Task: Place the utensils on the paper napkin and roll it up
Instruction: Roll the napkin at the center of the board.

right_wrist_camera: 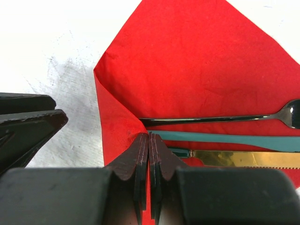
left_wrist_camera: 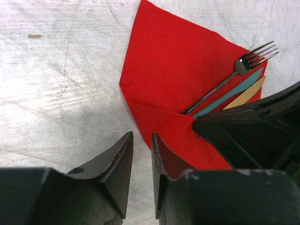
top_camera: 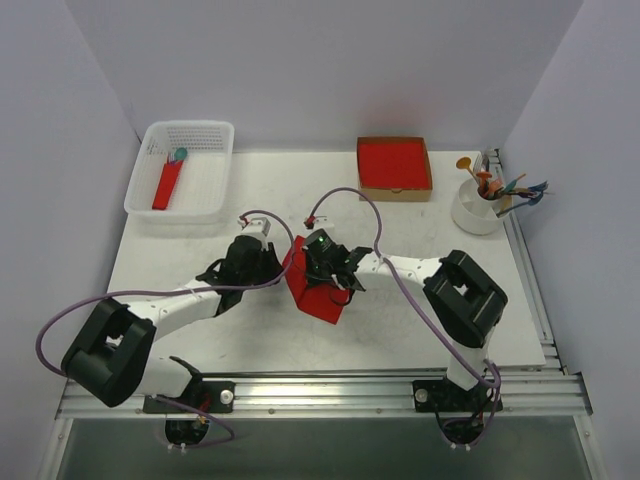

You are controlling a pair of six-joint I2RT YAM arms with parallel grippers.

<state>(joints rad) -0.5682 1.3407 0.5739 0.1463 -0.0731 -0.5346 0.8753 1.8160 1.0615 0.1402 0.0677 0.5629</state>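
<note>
The red paper napkin (top_camera: 322,305) (left_wrist_camera: 178,70) (right_wrist_camera: 197,70) lies at the table's middle, its near corner folded over the handles of the utensils. These are a dark fork (left_wrist_camera: 220,86) (right_wrist_camera: 211,120), a teal piece (left_wrist_camera: 234,91) (right_wrist_camera: 225,138) and a gold knife (left_wrist_camera: 246,96) (right_wrist_camera: 243,158), lying side by side. My right gripper (top_camera: 318,282) (right_wrist_camera: 148,136) is shut on the folded corner, with red paper showing between its pads. My left gripper (top_camera: 275,262) (left_wrist_camera: 142,136) stands slightly open at the napkin's left edge, bare table in its gap.
A white basket (top_camera: 190,170) at the back left holds a red roll with a teal spoon head (top_camera: 168,185). A cardboard box of red napkins (top_camera: 394,168) sits at the back centre. A white cup (top_camera: 480,212) of colourful cutlery stands at the back right.
</note>
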